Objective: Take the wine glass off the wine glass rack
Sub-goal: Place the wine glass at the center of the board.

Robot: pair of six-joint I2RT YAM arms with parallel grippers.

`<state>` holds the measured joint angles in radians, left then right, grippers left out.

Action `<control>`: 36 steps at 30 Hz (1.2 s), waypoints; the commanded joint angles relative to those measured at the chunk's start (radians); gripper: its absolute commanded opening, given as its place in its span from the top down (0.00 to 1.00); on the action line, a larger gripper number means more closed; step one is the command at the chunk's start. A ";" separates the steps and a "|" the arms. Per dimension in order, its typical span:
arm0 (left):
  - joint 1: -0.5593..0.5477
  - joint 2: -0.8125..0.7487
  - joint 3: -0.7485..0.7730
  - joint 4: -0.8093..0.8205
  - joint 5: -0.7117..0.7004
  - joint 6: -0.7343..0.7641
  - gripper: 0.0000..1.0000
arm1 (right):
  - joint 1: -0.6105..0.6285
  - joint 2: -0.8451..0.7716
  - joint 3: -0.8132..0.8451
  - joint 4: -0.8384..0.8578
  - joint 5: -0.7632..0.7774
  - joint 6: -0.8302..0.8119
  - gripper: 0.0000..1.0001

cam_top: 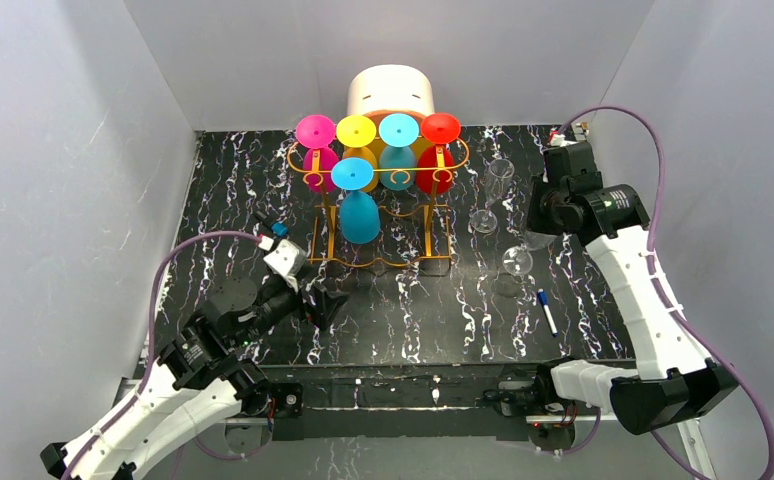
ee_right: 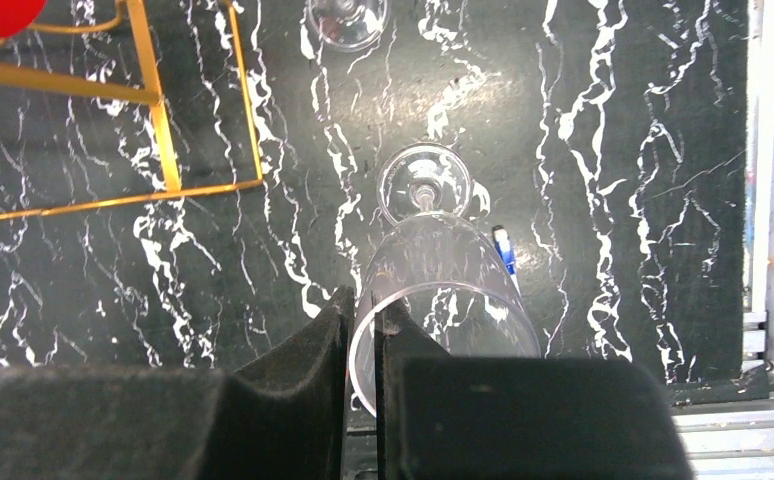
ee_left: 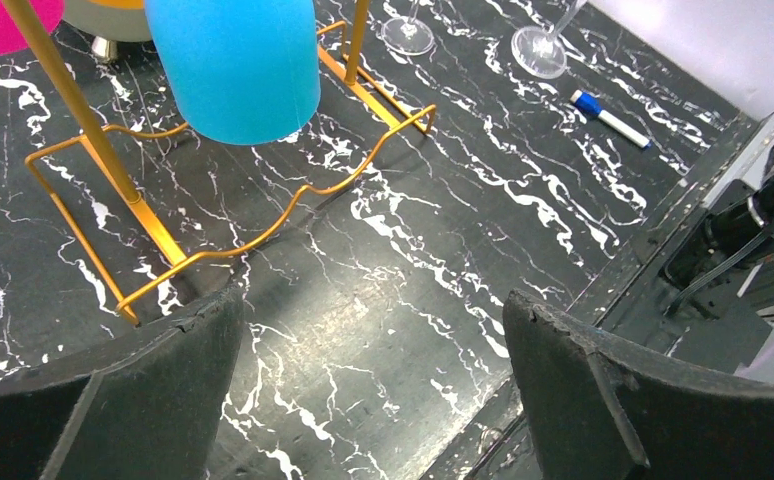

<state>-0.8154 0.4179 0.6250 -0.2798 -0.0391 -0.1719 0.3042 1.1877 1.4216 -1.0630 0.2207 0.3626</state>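
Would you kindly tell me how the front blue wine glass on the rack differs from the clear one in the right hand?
The front blue glass is opaque; the clear glass is see-through. The blue glass hangs upside down, foot up, from the wine glass rack; the clear glass is off it, foot downward. Nothing grips the blue glass; the right hand pinches the clear glass's rim. Both are stemmed glasses.

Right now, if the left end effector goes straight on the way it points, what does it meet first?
Most likely the wine glass rack, well before the table: the open left end effector points nearly level toward it. Depth is unclear, so the front blue glass could come first.
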 commanded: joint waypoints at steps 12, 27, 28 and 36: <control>0.002 0.051 0.070 -0.069 0.055 0.095 0.02 | -0.089 0.153 0.100 0.202 0.040 -0.013 0.99; 0.002 -0.024 0.075 -0.096 -0.078 0.097 0.02 | -0.248 0.309 0.151 0.270 -0.098 -0.017 0.99; 0.002 -0.030 0.076 -0.097 -0.091 0.095 0.02 | -0.249 0.320 0.157 0.272 -0.108 -0.018 0.99; 0.001 -0.058 0.078 -0.104 -0.112 0.096 0.02 | -0.254 0.418 0.215 0.294 -0.143 -0.021 0.99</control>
<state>-0.8154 0.3729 0.6682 -0.3759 -0.1230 -0.0849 0.0525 1.5845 1.5551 -0.8242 0.0975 0.3515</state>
